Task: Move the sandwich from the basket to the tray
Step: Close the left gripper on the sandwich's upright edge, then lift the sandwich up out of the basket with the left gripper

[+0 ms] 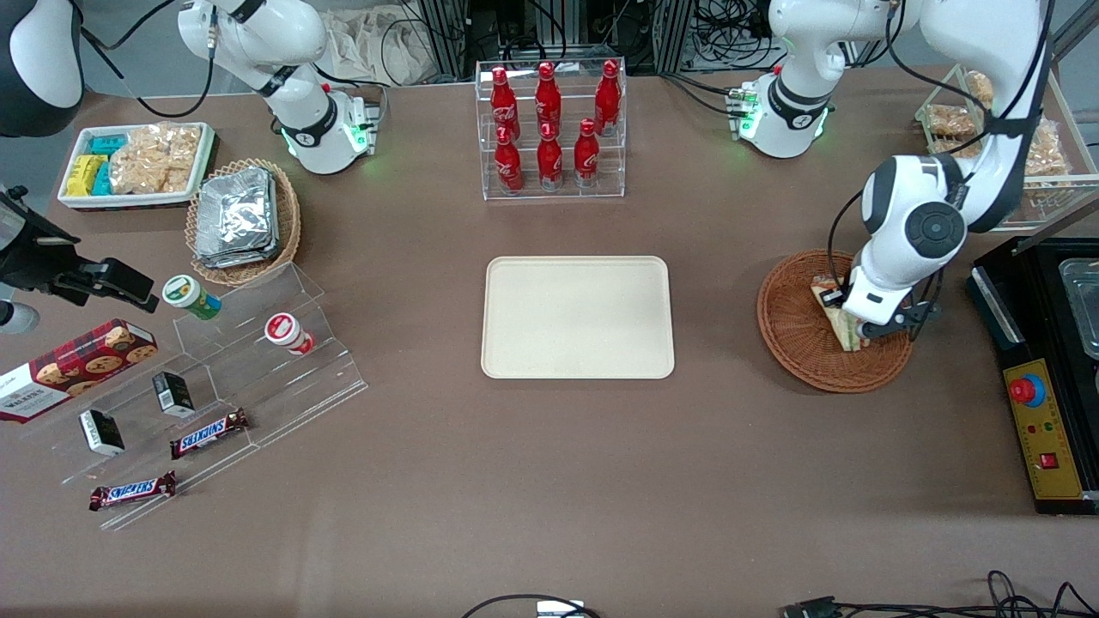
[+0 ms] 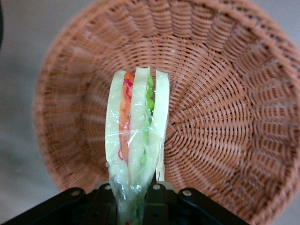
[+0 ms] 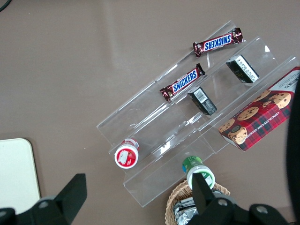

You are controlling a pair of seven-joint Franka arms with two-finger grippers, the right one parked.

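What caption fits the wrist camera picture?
Gripper shut on the wrapped sandwich over the brown wicker basket.

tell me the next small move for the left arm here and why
Probably lift straight up. The gripper appears shut on the sandwich, which stands on edge inside the basket, its rim rising around it. Raising it clear of the rim first should let it travel to the tray, which lies bare toward the parked arm's end.
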